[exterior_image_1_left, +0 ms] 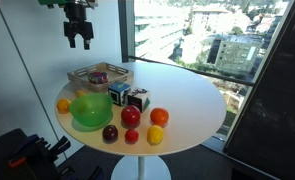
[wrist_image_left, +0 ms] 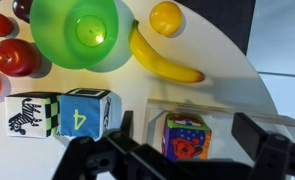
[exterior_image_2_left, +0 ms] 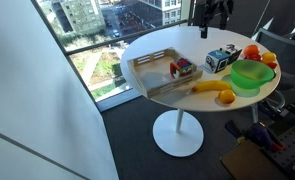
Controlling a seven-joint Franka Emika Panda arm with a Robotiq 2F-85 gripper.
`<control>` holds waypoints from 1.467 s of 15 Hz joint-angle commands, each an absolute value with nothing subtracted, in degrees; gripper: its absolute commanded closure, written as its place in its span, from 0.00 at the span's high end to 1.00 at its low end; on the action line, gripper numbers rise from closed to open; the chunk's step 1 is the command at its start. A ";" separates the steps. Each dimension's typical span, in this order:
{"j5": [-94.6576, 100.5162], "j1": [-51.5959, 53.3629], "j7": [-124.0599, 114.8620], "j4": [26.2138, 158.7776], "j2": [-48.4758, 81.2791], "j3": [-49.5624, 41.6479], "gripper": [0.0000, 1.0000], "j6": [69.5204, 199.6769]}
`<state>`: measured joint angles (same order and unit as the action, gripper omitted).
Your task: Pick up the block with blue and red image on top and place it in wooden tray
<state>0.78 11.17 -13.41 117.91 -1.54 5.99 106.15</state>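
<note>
The block (wrist_image_left: 185, 137) has purple sides and a red-and-blue picture on top. It rests on the pale floor of the wooden tray (wrist_image_left: 223, 130). In the wrist view it lies between the two dark fingers of my gripper (wrist_image_left: 187, 125), well below them. In both exterior views the gripper (exterior_image_1_left: 78, 36) (exterior_image_2_left: 211, 20) hangs open and empty high above the round white table. The block (exterior_image_1_left: 99, 77) (exterior_image_2_left: 181, 68) sits inside the tray (exterior_image_1_left: 87, 70) (exterior_image_2_left: 152, 62) at the table's edge.
Two black-and-white picture cubes (exterior_image_1_left: 128, 97) (wrist_image_left: 59, 113) stand beside the tray. A bright-green bowl (exterior_image_1_left: 90, 110) (exterior_image_2_left: 252, 73) (wrist_image_left: 79, 28), a banana (wrist_image_left: 167, 58) (exterior_image_2_left: 207, 88), an orange (wrist_image_left: 166, 17) and several red fruits (exterior_image_1_left: 131, 116) fill the rest of the table. Large windows stand close behind.
</note>
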 commanded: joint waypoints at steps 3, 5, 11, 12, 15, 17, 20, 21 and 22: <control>-0.05 9.48 -14.10 123.38 -9.36 6.71 1.00 105.65; -0.75 8.87 -14.59 125.17 -11.29 6.51 1.00 106.40; -2.46 6.79 -14.64 130.54 -16.11 6.27 1.00 111.32; -2.34 6.56 -14.44 131.24 -16.68 6.32 1.00 112.31; -2.50 6.22 -14.26 132.64 -17.89 6.35 1.00 113.93; -1.63 6.18 -13.78 131.08 -15.97 6.64 1.00 112.94; -1.69 6.16 -13.76 131.83 -16.69 6.65 1.00 113.25; -1.69 6.15 -13.76 131.90 -16.77 6.65 1.00 113.26; -1.69 6.15 -13.76 131.92 -16.81 6.65 1.00 113.26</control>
